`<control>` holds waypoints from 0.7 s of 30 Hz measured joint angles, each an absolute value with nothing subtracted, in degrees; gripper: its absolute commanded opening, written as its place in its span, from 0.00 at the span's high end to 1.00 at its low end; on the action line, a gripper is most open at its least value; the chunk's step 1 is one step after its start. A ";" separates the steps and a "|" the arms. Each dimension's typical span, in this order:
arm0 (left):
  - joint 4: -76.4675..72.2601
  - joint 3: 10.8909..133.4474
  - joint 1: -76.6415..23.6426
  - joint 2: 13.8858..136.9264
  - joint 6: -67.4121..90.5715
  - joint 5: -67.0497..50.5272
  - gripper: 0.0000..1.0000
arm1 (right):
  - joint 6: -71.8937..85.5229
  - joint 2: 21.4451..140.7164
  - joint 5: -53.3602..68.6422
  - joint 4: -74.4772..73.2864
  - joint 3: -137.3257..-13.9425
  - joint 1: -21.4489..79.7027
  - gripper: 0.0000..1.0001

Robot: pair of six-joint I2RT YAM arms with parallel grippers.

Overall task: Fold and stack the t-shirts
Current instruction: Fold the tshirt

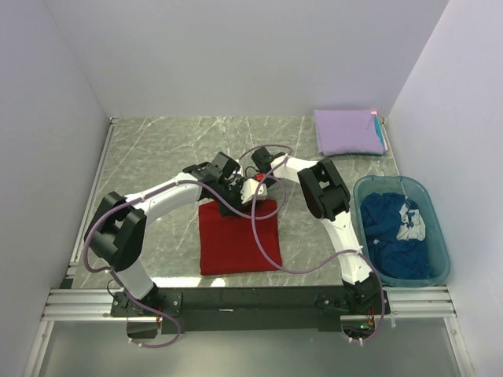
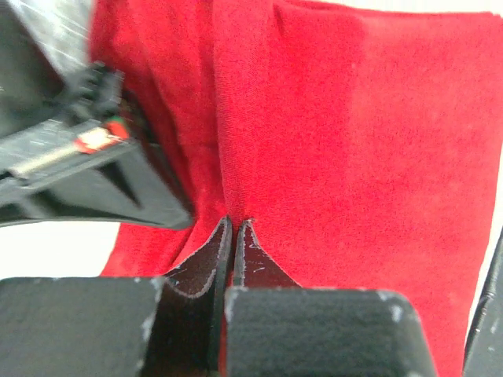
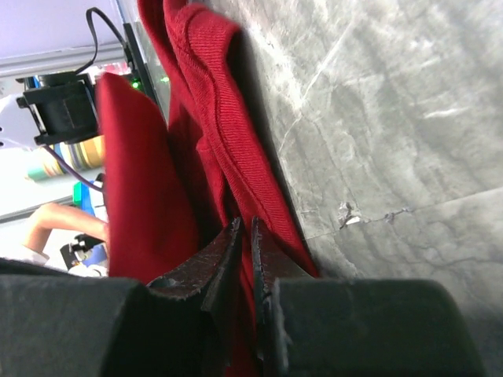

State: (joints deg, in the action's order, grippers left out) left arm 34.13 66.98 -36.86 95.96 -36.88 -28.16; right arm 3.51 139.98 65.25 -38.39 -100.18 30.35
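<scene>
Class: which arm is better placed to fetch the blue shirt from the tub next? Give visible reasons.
Right, probably: the tub with the blue shirt lies beside the right arm. The right gripper is shut on the red shirt and must let go first.

No readable text is showing anywhere; the white print [image 1: 409, 221] on the blue shirt [image 1: 389, 243] is appearing too small to read.

We see matt, finely knitted cloth in the red t-shirt [image 1: 236, 236]. The table [image 1: 157, 157] looks like smooth, grey-veined stone.
</scene>
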 measured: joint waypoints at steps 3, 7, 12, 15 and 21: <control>34.15 68.62 -36.86 95.94 -37.41 -27.09 0.99 | 2.96 139.98 65.39 -38.76 -100.18 30.35 0.83; 34.52 70.67 -36.84 96.01 -38.48 -25.54 0.99 | 2.24 139.98 65.52 -39.22 -100.18 30.35 0.83; 34.79 73.23 -36.73 97.06 -39.81 -24.05 0.99 | 1.80 139.98 65.63 -39.46 -100.16 30.35 0.83; 34.96 74.63 -36.36 98.13 -40.84 -23.57 0.99 | 1.78 139.98 65.65 -39.51 -100.16 30.35 0.83; 34.89 76.18 -35.14 100.03 -42.09 -22.59 0.99 | 0.51 139.98 65.87 -39.77 -100.16 30.35 0.82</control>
State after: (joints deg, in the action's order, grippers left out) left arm 34.89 76.18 -35.14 100.03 -42.09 -22.59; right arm 0.51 139.98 65.87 -39.77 -100.16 30.35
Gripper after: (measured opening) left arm 0.025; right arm 0.174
